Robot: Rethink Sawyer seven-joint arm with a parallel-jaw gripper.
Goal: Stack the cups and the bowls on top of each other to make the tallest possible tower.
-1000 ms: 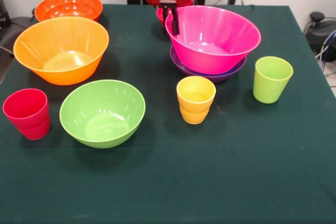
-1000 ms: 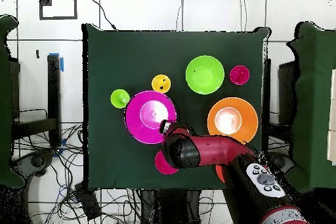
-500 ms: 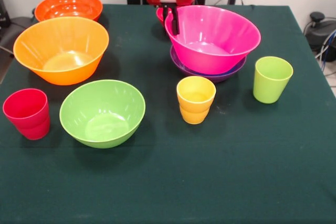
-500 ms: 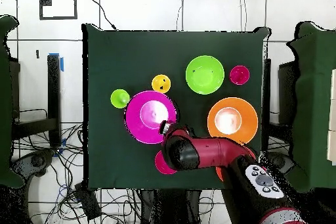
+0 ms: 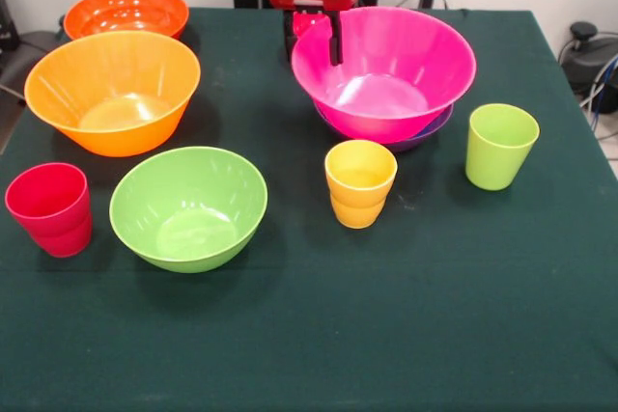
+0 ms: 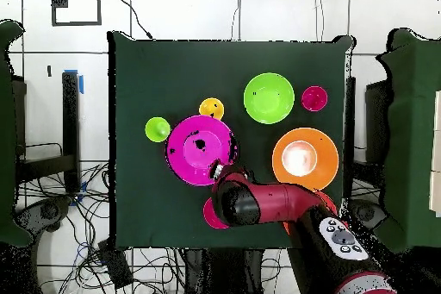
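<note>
My jaws [image 5: 333, 41] are open around the far rim of the pink bowl [image 5: 386, 79], one finger inside. The bowl rests mouth up, nested in the purple bowl [image 5: 435, 127] on the tabletop [image 5: 435, 315].

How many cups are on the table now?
3: the red cup at the left edge, the yellow cup in front of the pink bowl, the lime green cup at the right. Bowls may hide more.

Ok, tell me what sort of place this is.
Most likely a robotics lab workspace: a red robot arm works over a table with a dark green cloth, loose cables trail across the tiled floor, and bright plastic bowls and cups are laid out as test items.
</note>
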